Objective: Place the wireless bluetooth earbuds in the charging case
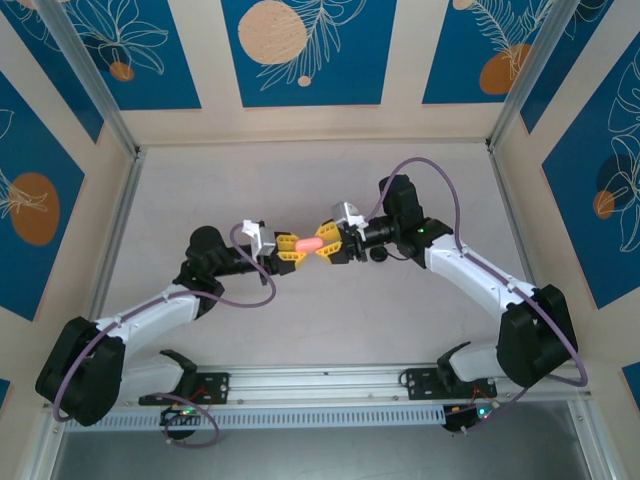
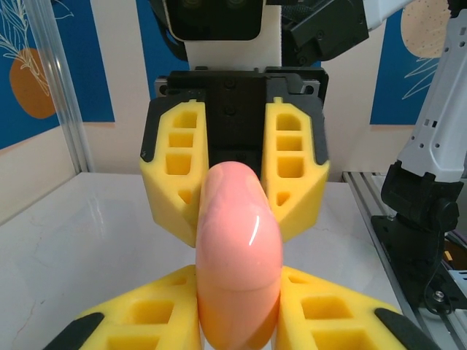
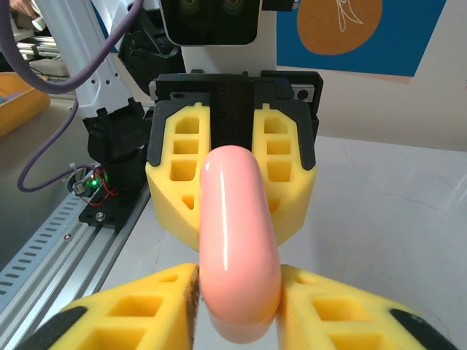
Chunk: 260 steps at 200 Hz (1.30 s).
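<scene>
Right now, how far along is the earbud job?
Done: the pink charging case is up off the table. In hand: the left claw and the right claw grip it from opposite ends, in mid-air between the arms. Left: the case looks closed, so it probably needs opening first, and then the earbuds have to go in.

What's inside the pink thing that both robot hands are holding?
The pink thing looks shut: you see its smooth, shiny outside, pinched between the left gripper and the right gripper. Its inside is covered, so whether anything sits in it cannot be told.
</scene>
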Motion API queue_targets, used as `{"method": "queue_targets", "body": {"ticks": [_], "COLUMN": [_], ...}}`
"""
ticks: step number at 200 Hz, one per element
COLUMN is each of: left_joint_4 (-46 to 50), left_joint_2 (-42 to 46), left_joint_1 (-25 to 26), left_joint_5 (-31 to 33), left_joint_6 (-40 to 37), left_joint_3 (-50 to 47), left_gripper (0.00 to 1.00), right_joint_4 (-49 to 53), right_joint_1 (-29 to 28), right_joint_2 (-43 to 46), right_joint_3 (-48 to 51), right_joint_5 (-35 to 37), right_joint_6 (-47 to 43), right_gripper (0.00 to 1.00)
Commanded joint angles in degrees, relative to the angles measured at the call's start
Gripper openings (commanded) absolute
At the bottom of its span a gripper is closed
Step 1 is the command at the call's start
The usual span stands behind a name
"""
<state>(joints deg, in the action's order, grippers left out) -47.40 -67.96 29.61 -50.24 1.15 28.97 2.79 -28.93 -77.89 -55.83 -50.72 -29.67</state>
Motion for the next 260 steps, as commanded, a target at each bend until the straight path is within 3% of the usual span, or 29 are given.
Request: {"method": "queue_targets", "body": {"ticks": [1, 29, 46, 59, 87, 150, 213, 260], "left_joint_4": [-1.9, -1.7, -1.7, -1.7, -1.4, -0.4, 7.8, 12.2], "left_joint_2": [1.0, 0.9, 0.9, 0.9, 1.0, 0.4, -0.3, -5.4], "left_joint_1": [0.6, 0.6, 0.6, 0.6, 0.6, 0.7, 0.9, 1.4], "left_joint_5": [-0.3, -0.2, -0.3, -0.3, -0.5, -1.4, 0.8, 9.1], "left_joint_6": [0.2, 0.4, 0.7, 0.7, 0.8, 1.2, 1.7, 7.9], "left_joint_3": [-0.1, 0.0, 0.0, 0.1, 0.1, 0.7, 3.5, 7.1], "left_gripper": [0.25, 0.31, 0.42, 0.44, 0.42, 0.28, 0.24, 0.2], "right_joint_4": [1.2, 3.0, 5.1, 6.6, 9.0, 10.0, 3.6, -6.1], "right_joint_1": [-0.7, -0.7, -0.6, -0.6, -0.5, 0.1, 3.7, 11.5], "right_joint_2": [-0.6, -0.4, -0.5, -0.5, -0.5, 0.1, 6.0, 12.2], "right_joint_3": [-1.7, -2.2, -2.5, -2.9, -3.3, -3.7, 1.9, 8.0], "right_joint_5": [-3.1, -2.9, -2.0, -1.3, -0.5, 0.1, 5.2, 9.9], "right_joint_6": [-1.0, -2.6, -4.2, -5.3, -6.8, -6.9, 2.3, 24.5], "right_gripper": [0.27, 0.16, 0.14, 0.14, 0.14, 0.14, 0.41, 0.59]}}
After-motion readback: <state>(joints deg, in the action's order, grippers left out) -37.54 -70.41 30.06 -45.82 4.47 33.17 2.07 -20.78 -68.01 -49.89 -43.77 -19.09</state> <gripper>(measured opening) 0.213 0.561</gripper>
